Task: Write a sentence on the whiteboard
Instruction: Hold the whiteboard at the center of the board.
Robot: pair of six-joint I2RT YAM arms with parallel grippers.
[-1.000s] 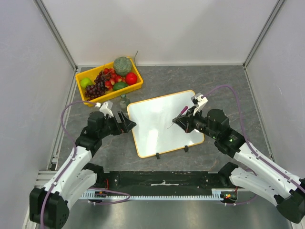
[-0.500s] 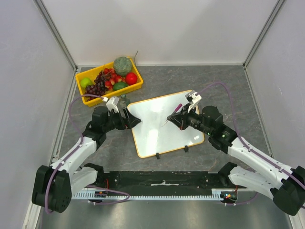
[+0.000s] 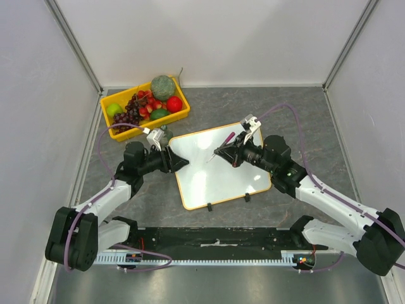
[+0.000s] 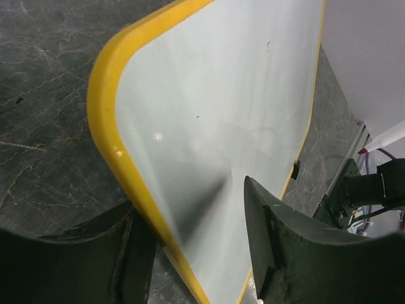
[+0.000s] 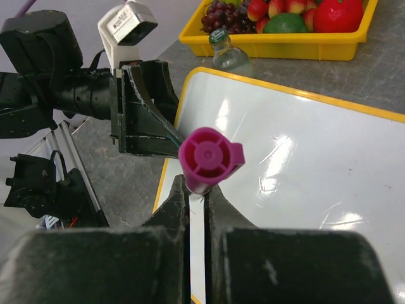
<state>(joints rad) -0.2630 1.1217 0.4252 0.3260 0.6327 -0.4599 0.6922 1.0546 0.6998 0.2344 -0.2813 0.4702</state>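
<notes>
At the upper left of the top view sits a yellow tray (image 3: 154, 124) heaped with fruit. Just below and right of it, the left gripper (image 3: 176, 162) reaches the left corner of the whiteboard (image 3: 212, 180). In the left wrist view its fingers (image 4: 297, 247) stand either side of the yellow-framed edge, one under and one over the white face (whether they actually pinch it, I cannot tell). A small clear bottle (image 3: 164, 134) stands between the tray and the board. The whiteboard stands tilted on the grey table (image 3: 285, 107) at the centre of the frame, with its two black feet on its lower edge. Over its upper middle slants a magenta marker (image 3: 219, 146), with the right gripper (image 3: 231, 154) clenched around its barrel.
</notes>
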